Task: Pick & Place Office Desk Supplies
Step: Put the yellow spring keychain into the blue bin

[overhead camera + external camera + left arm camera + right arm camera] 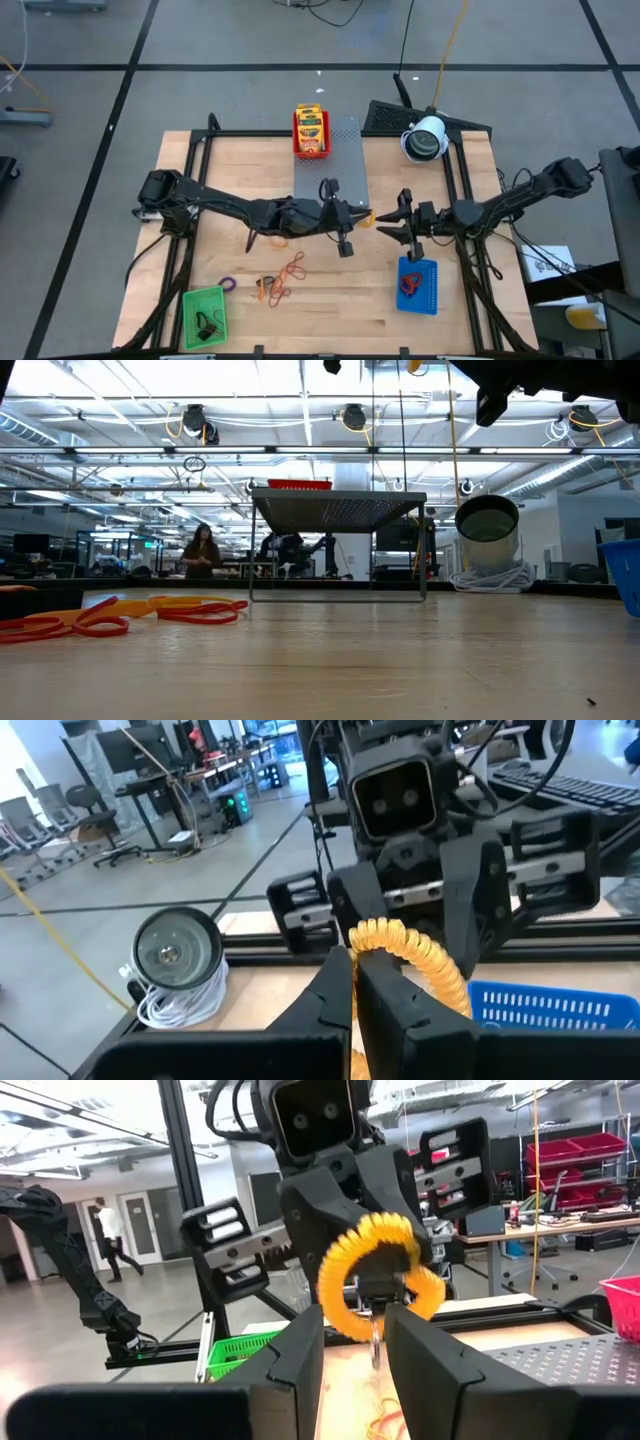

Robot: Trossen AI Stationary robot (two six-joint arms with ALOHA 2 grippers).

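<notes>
Yellow coiled loop (375,1275) is pinched in the left hand (352,216), held in the air over the middle of the desk (330,300) just beside the grey perforated box (331,160); left fingers (335,995) pressed together on it. Right hand (405,228) faces it close by, fingers (300,1350) spread and holding nothing, above the blue tray (418,285). Rubber bands (282,280) lie loose on the desk near the green tray (204,316); crayon packets (310,128) sit in the red tray (310,150) on top of the box.

An open-plan robotics lab; ceiling trusses (320,452), rows of workbenches (230,568), wheeled chairs (100,840).
</notes>
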